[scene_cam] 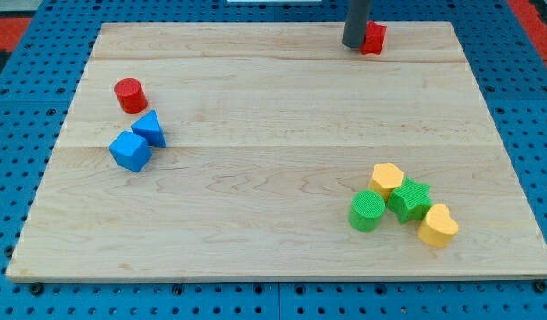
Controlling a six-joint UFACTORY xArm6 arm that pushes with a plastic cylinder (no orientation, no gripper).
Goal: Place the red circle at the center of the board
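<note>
The red circle is a short red cylinder at the view's upper left of the wooden board. My tip is the lower end of a dark rod at the view's top, right of centre. It touches the left side of a second red block, whose shape I cannot make out. The tip is far to the right of the red circle.
A blue triangle-like block and a blue cube lie just below the red circle. At the lower right sit a yellow hexagon, a green cylinder, a green block and a yellow heart.
</note>
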